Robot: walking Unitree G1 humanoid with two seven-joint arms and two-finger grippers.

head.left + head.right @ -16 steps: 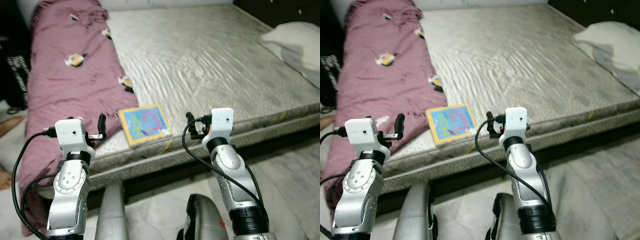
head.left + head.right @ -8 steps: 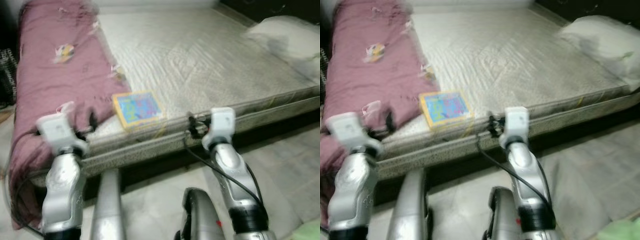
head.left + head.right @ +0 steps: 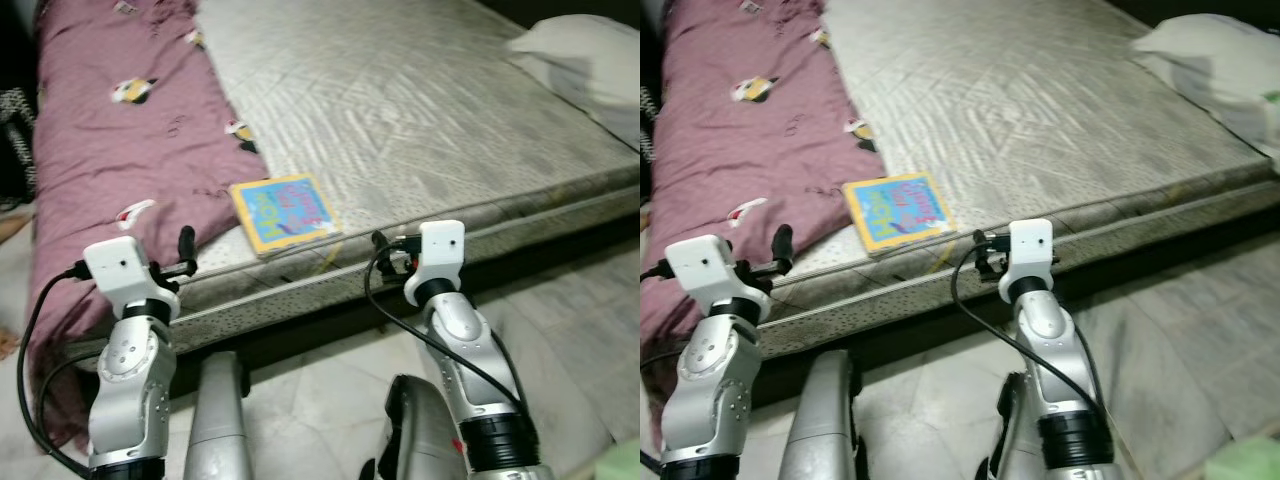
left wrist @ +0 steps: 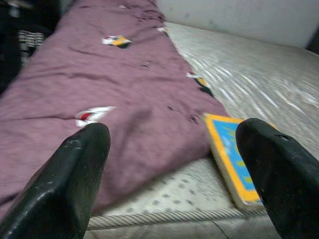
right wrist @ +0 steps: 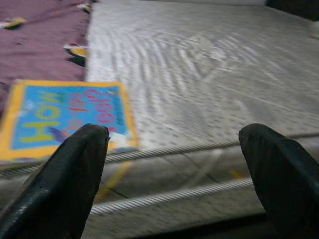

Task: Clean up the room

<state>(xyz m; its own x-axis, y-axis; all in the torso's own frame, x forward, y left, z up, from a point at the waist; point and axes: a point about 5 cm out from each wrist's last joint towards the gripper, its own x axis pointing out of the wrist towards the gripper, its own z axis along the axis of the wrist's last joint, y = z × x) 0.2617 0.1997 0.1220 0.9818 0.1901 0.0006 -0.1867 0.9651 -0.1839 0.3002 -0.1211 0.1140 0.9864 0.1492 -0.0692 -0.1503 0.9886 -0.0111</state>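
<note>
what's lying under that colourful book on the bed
The book lies flat on the bare grey mattress near its front edge, beside the maroon blanket. Anything beneath the book is covered.

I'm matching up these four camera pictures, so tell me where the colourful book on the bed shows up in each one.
Left eye view: book, centre, near the mattress edge.
Right eye view: book, left of centre.
Left wrist view: book, right side, partly behind a finger.
Right wrist view: book, left side.
Shared landmark: the maroon blanket beside it.
</note>
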